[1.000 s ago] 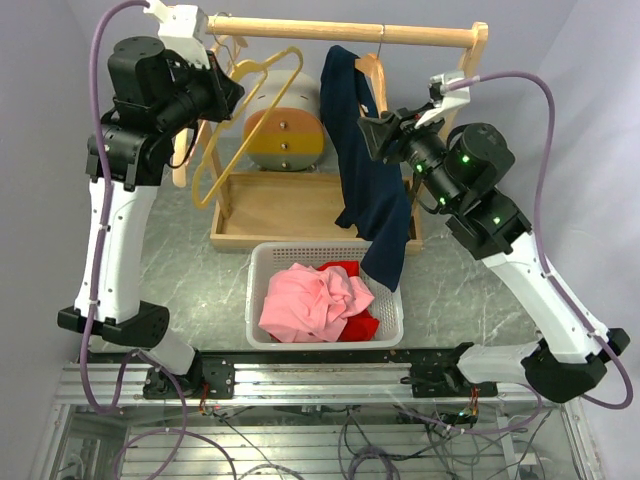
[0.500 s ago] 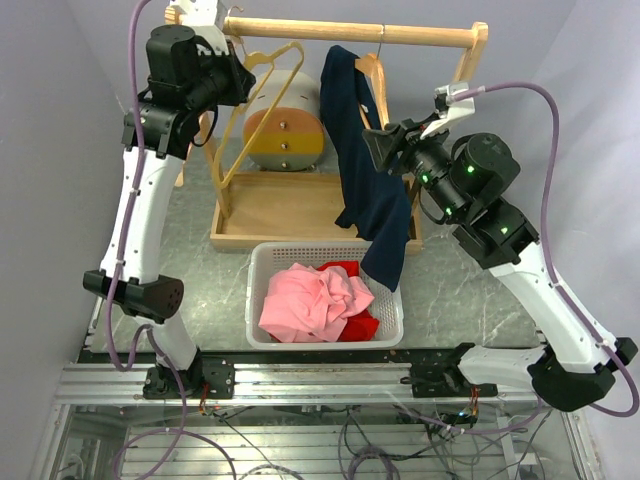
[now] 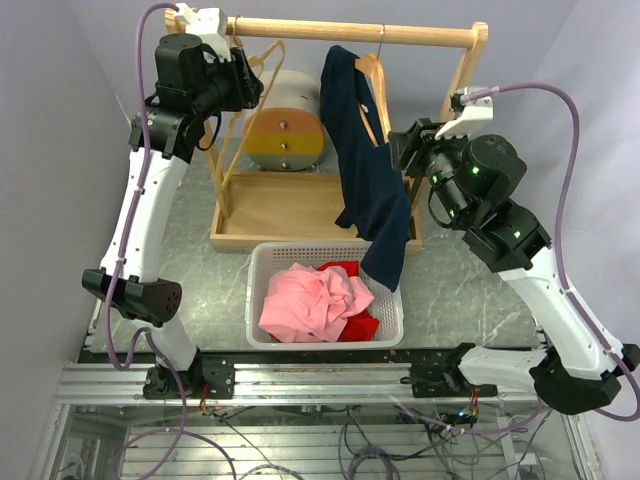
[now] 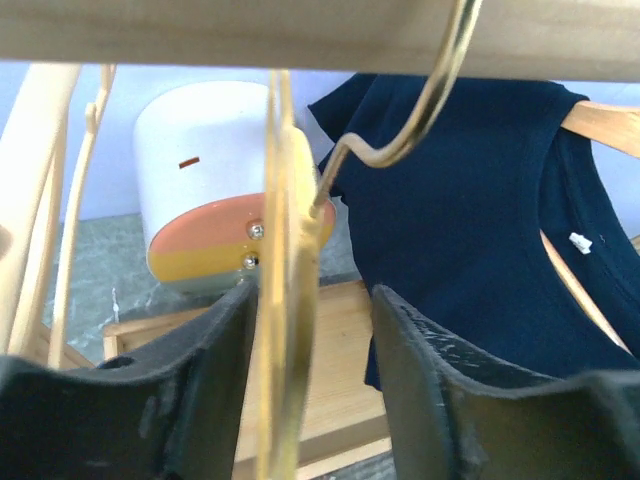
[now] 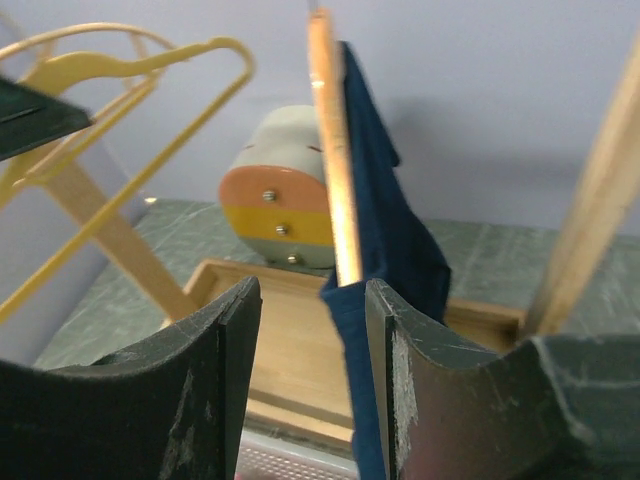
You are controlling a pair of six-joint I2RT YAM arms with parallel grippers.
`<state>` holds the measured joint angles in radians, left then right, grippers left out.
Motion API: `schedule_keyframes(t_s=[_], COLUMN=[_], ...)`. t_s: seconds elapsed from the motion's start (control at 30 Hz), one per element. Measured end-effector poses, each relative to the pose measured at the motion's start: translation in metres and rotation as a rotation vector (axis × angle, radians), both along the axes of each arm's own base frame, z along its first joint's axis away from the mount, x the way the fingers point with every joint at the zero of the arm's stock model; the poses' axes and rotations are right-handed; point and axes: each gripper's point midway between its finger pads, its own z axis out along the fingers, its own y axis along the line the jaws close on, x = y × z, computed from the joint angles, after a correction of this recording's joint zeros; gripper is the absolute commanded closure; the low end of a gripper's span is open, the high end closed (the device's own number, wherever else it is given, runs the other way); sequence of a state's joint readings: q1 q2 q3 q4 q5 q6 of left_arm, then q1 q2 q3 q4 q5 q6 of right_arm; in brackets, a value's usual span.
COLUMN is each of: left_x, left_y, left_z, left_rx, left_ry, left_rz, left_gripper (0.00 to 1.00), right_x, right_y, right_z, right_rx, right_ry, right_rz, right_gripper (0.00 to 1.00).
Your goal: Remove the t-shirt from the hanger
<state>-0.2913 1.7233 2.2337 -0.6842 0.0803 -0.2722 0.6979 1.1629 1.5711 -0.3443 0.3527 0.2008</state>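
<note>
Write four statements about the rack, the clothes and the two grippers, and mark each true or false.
1. The navy t-shirt hangs on a wooden hanger on the rail. True.
2. The basket is empty. False: pink cloth and red cloth lie in it.
3. The left gripper has its jaws apart around a yellow hanger. True.
4. The right gripper is clamped on the t-shirt's hem. False: its jaws stand open, up by the wooden hanger.

t-shirt (image 3: pixel 366 170) on hanger (image 3: pixel 372 68), hanger on rail (image 3: pixel 300 28), basket (image 3: pixel 257 272) in front
</note>
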Motion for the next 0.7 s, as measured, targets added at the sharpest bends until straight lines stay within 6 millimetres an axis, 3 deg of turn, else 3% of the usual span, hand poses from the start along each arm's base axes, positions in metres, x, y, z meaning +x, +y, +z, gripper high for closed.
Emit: schedule_keyframes(t_s=[0.13,0.23,0.5,0.6,0.7], left_x=[-0.008,-0.025,-0.086,-0.098,-0.109], left_y=[0.002,0.007,0.015,0.004,-0.03], left_z=[0.005,0.024,0.084,0.093,0.095], left_rx=[-0.012,-0.025,-0.088,-0.097,-0.1], left_ry=[-0.008,-0.049,-0.195,-0.215,-0.217], left_rz=[0.0,0.0,-0.042,-0.08,-0.175], left_gripper=[0.26,0.12,0.09,0.09,0.09], right_x=[0.013,0.022,0.051,0.061,0.069], right_y=[-0.022,-0.032,-0.036,-0.04,-0.047], right_z=[-0.005,-0.016,-0.039,-0.047,-0.052], right_rx=[-0.015,-0.039,-0.123,-0.141,-0.149], right_ry=[0.05,0.084,0.134,0.15,0.161], right_rz=[-0.156,-0.247,-0.361,-0.385,-0.413], right_gripper=[0.59,0.6,0.6,0.6,0.6])
